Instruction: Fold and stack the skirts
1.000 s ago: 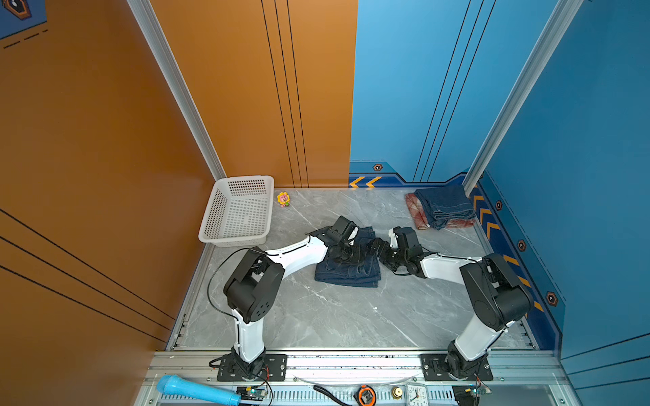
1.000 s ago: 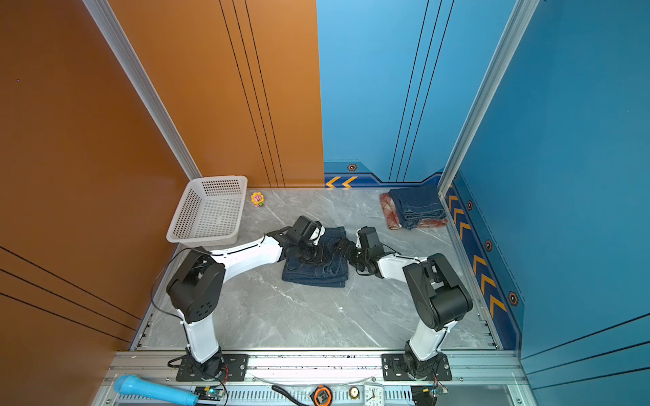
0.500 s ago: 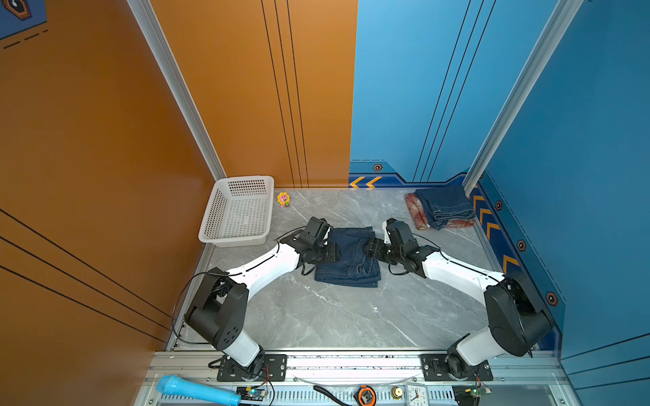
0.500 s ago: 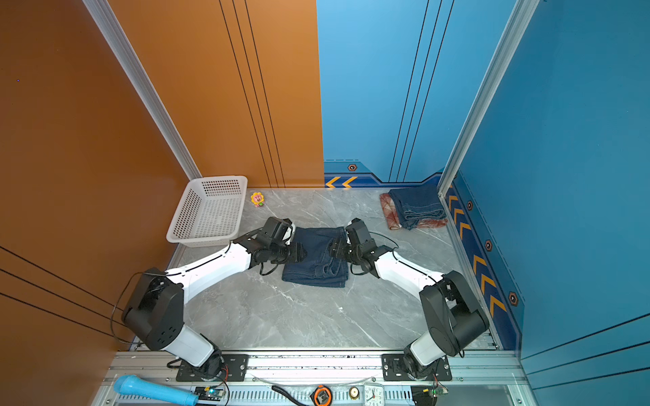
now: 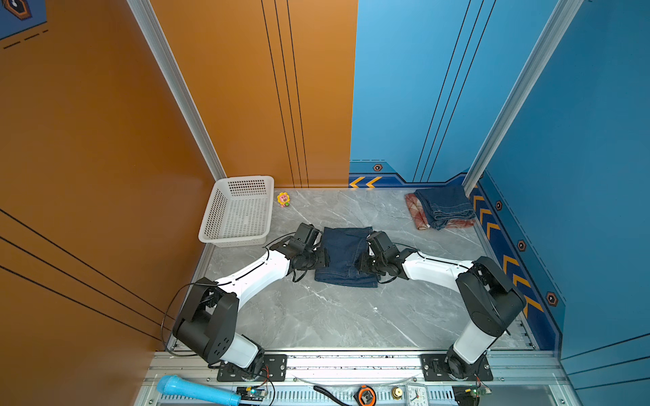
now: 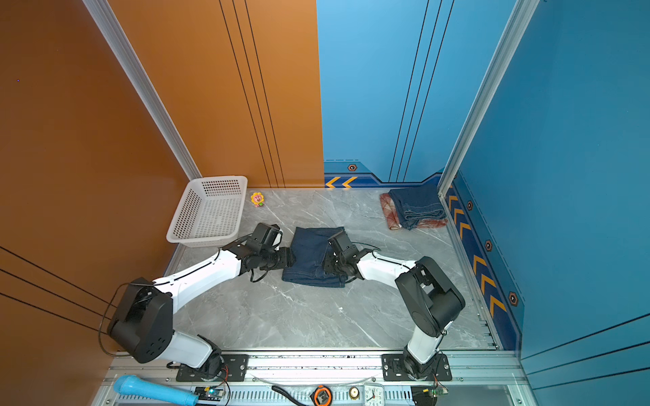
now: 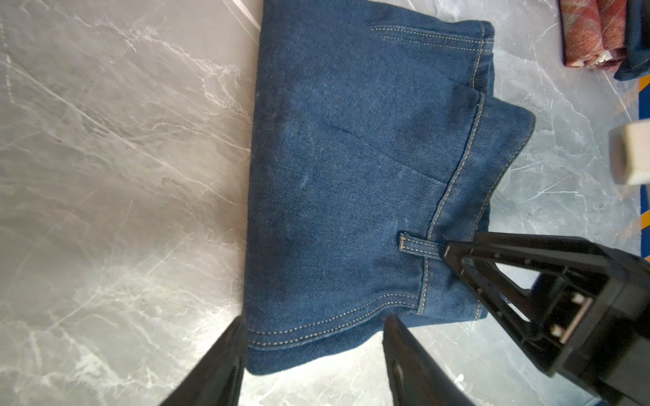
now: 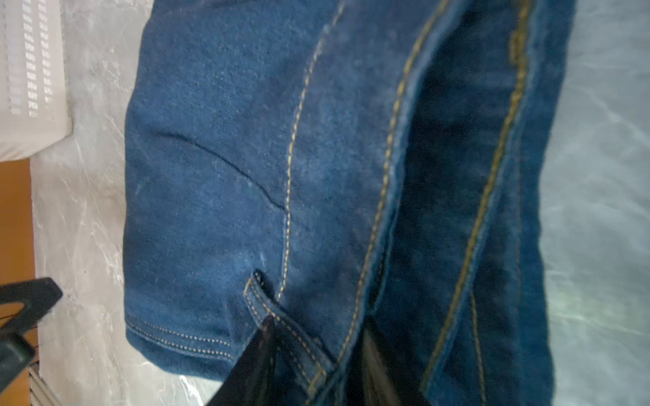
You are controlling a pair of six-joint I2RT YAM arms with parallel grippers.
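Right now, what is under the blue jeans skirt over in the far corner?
A red plaid skirt lies under the folded denim skirt; its edges poke out at two sides. Its middle is covered, so whether anything else lies beneath cannot be seen.

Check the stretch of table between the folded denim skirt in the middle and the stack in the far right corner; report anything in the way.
Nothing visible stands there: in both top views the marble table between the denim skirt and the stack is bare. The basket and flower toy sit on the opposite side.
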